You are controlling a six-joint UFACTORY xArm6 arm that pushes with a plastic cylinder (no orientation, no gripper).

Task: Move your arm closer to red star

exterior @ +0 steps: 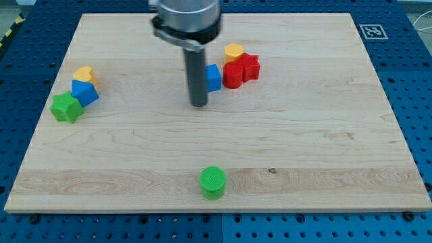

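My tip [198, 105] rests on the wooden board [324, 135] near the view's middle, slightly above centre. The red star [251, 66] lies up and to the right of the tip, apart from it. It touches a red rounded block [233, 75] on its left. A blue block [213, 77] sits between that red block and the rod, right beside the rod and partly hidden by it. A yellow hexagon [234, 50] lies just above the two red blocks.
At the view's left sit a yellow heart [85, 73], a blue block [86, 92] and a green star [66, 107], clustered together. A green cylinder [212, 182] stands near the bottom edge, below the tip.
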